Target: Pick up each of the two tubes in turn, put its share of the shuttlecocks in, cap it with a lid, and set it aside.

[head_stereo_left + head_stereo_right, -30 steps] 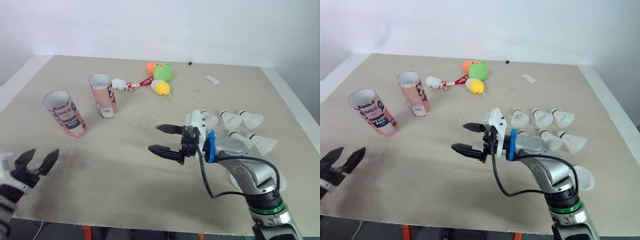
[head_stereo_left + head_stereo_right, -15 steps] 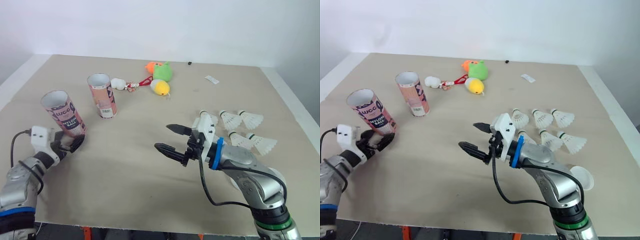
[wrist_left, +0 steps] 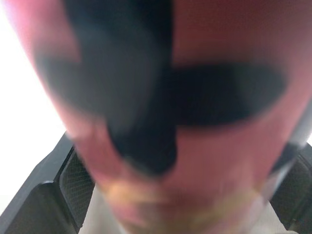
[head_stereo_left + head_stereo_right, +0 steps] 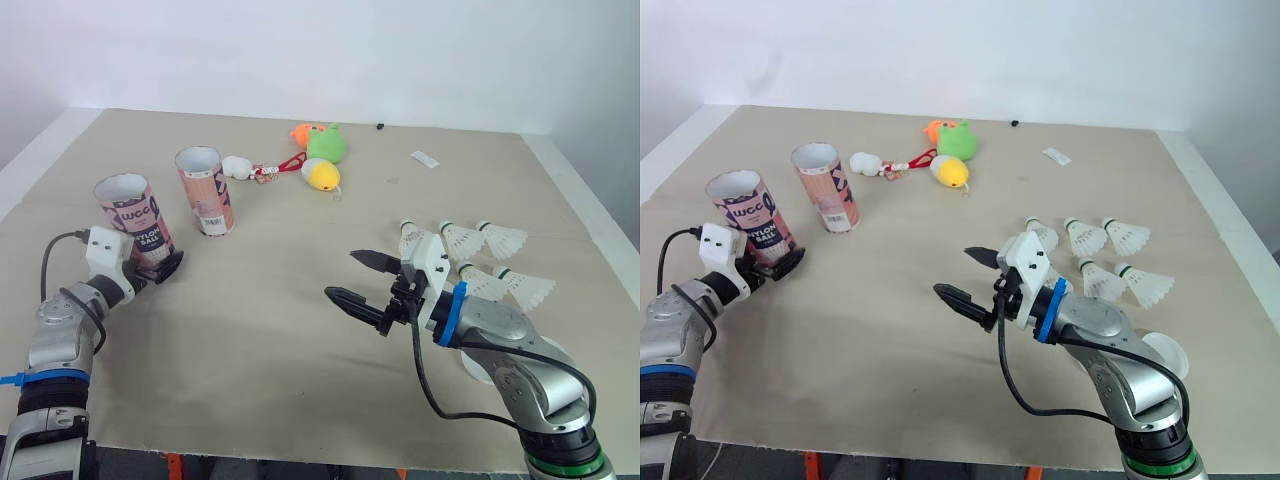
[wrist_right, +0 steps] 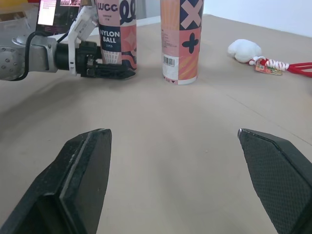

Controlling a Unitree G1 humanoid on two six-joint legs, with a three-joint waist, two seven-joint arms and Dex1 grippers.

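Since the earlier frame, my left arm has advanced from the near edge of the counter (image 4: 300, 400) to the WCC nylon-ball tube (image 4: 135, 215), and the tube's open top has shifted slightly. My right arm has drawn back a little towards the shuttlecocks.

Current state:

1. The left gripper (image 4: 163, 268) sits at the base of the WCC tube. The left wrist view shows the tube's pink and black print close up against it. I cannot tell whether this gripper is spread or clamped on the tube.
2. The right gripper (image 4: 340, 275) hovers above bare counter near the middle, its fingers (image 5: 83, 161) spread wide with nothing between them.
3. The second tube (image 4: 205, 190), pink with a barcode label, stands upright just beyond the WCC tube, open end up.
4. The shuttlecocks (image 4: 1127, 236) lie in a cluster on the right side of the counter, beside the right arm.
5. A white round lid (image 4: 1170, 355) lies on the counter, partly hidden by the right forearm.
6. Plush toys (image 4: 325, 145) and a small white label (image 4: 425, 159) lie towards the far edge.
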